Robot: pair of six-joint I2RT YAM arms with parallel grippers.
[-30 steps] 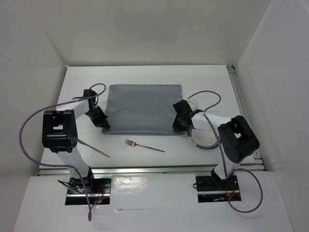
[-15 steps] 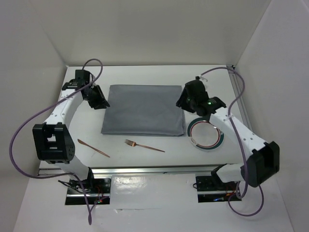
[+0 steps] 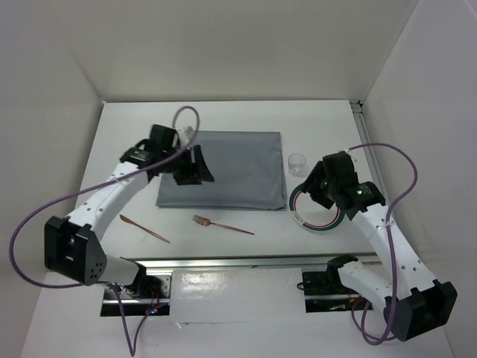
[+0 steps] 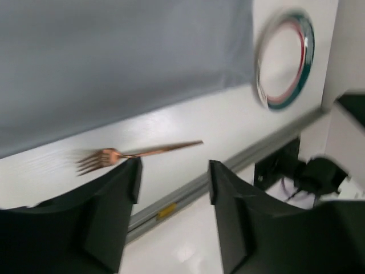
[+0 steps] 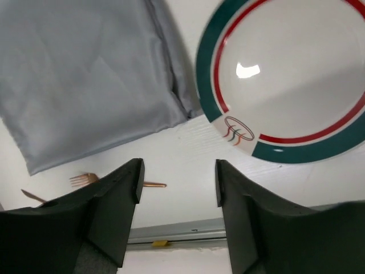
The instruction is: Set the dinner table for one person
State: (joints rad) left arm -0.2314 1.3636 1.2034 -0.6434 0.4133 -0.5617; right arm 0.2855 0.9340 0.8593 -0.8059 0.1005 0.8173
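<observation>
The dinner table (image 3: 127,134) is a white tabletop with a grey cloth mat (image 3: 238,168) spread flat at its middle. My left gripper (image 3: 203,175) hovers open over the mat's left part, holding nothing. In the left wrist view, the copper fork (image 4: 137,153) lies just beyond the open left gripper (image 4: 174,171). A plate (image 3: 320,224) with a green and red rim sits right of the mat. My right gripper (image 3: 304,188) is open and empty above the plate's left edge. The right wrist view shows the plate (image 5: 296,74), the mat (image 5: 85,74) and my right gripper (image 5: 178,177).
A small clear glass (image 3: 297,162) stands behind the plate. The fork (image 3: 222,224) lies in front of the mat, and a copper knife (image 3: 144,228) lies to its left. An aluminium rail (image 3: 238,261) runs along the near edge, another along the right edge.
Both grippers went from shut at the mat's near corners to open. The left swung round to above the mat's left part. The right ended over the plate.
</observation>
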